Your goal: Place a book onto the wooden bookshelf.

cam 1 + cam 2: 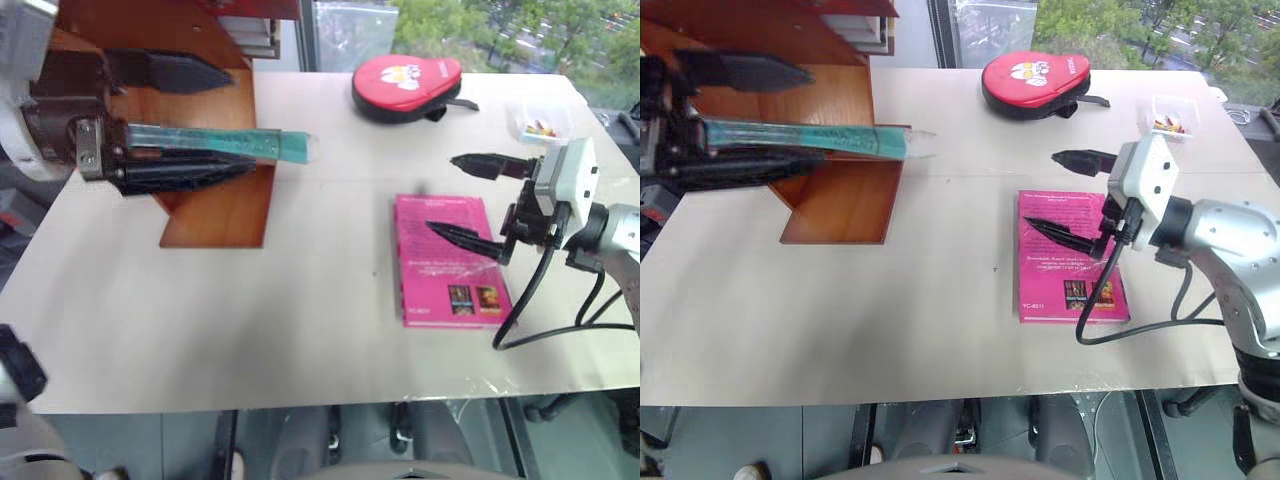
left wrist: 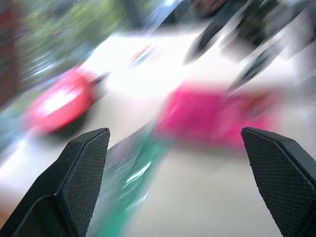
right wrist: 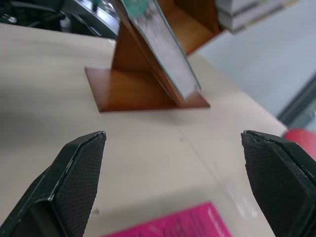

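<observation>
The book [image 1: 220, 140], thin and teal-green, shows edge-on at the far left, leaning tilted against the wooden bookshelf [image 1: 215, 215]. In the right wrist view the book [image 3: 163, 44] slants across the bookshelf [image 3: 138, 89]. My left gripper [image 1: 240, 120] is open with the book between its two fingers, close along the lower finger [image 1: 180, 172]. I cannot tell whether they touch. My right gripper [image 1: 440, 193] is open over the table at the right, above the far end of a pink book, with nothing in it.
A magenta-pink book [image 1: 445, 260] lies flat on the white table [image 1: 300, 330] under my right gripper. A red pouch [image 1: 405, 85] and a small clear box [image 1: 540, 125] sit at the far edge. A black cable [image 1: 530, 310] hangs from my right wrist.
</observation>
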Tool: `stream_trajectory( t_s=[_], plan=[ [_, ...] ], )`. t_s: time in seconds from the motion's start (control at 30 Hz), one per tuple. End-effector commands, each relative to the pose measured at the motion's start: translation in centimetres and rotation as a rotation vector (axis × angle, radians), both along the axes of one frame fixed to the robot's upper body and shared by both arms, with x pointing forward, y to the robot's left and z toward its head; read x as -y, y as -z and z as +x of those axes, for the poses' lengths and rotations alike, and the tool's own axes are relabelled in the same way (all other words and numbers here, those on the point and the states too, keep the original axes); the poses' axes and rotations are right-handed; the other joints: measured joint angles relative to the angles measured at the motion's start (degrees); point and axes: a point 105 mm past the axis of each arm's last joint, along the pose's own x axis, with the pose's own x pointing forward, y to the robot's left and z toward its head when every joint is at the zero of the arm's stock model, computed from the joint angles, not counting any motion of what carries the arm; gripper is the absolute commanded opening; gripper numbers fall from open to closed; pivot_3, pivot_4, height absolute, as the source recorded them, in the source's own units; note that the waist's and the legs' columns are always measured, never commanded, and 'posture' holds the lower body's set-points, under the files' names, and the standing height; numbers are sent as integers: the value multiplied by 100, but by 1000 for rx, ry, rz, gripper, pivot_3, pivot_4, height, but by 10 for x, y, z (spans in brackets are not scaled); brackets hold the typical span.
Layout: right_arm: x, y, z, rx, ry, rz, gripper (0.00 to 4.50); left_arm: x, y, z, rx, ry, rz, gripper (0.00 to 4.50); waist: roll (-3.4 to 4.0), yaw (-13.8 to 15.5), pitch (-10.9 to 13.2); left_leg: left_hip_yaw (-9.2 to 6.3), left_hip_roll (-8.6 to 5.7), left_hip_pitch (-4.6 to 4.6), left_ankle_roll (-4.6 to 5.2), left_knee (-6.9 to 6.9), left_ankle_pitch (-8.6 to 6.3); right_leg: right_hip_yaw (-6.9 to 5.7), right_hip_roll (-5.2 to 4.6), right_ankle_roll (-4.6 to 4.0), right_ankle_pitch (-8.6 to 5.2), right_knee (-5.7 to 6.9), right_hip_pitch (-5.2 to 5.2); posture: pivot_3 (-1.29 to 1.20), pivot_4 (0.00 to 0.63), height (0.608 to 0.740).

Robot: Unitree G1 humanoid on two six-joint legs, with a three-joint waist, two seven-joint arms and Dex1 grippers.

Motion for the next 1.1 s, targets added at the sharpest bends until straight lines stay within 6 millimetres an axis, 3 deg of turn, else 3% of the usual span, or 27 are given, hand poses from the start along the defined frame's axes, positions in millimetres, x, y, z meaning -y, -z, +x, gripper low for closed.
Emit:
stream_trajectory(
  t_s=[0.03, 0.17, 0.27, 0.4, 0.5, 0.67, 0.77, 0.93, 1.1],
  plan=[
    [11, -4, -5, 11, 69, 15, 4500, 26, 24, 0, -55, 45, -76, 4464, -3, 9, 2, -5, -1, 1, 0, 9, 0, 1, -1, 0, 0, 4, 5, 0, 150, 740],
    [26, 16, -1, -52, 217, 36, 4500, 59, 72, 18, -114, 7, -193, 4464, -9, 5, 3, -25, -6, 21, 0, 35, -2, -1, -5, -1, 2, -4, 52, 0, 150, 740],
    [53, 37, 7, -104, 417, 51, 4500, 82, 96, 34, -62, -64, -289, 4464, -11, 20, -2, -25, -12, 27, -1, 40, -2, 1, -7, -3, 4, -1, 59, 0, 150, 740],
    [94, 56, 7, -128, 661, 50, 4500, 94, 128, 54, -229, -204, -385, 4464, -8, 30, -3, -26, -13, 27, -1, 39, -2, 0, -7, -7, 6, -2, 59, 0, 150, 740],
    [106, 64, -5, -165, 696, 50, 4500, 94, 142, 59, -312, -255, -457, 4464, 0, 21, -7, -25, -13, 29, 0, 38, -2, 1, -6, -7, 5, -2, 60, 0, 150, 740],
    [121, 77, -25, -203, 693, -2, 4500, 67, 189, 63, -336, -353, -347, 4464, 10, -5, -13, -16, 2, 35, 1, 33, -2, 6, 10, -6, 2, -2, 55, 0, 150, 740],
    [139, 82, -40, -227, 698, -33, 4500, 43, 209, 60, -313, -385, -262, 4464, 13, 7, -15, -16, 7, 35, 2, 35, -4, 2, 11, 6, -6, -2, 53, 0, 150, 740],
    [160, 84, -69, -291, 668, -97, 4500, -2, 215, 48, -225, -381, -146, 4464, 14, 19, -16, -20, 5, 18, 15, 36, -13, 2, -5, -21, -14, -7, 42, 0, 150, 740],
    [161, 80, -81, -304, 639, -106, 4500, -19, 213, 44, -212, -371, -120, 4464, 17, 18, -17, -24, 8, 12, 15, 29, -15, 1, -19, -25, -14, -13, 34, 0, 150, 740]
  ],
)
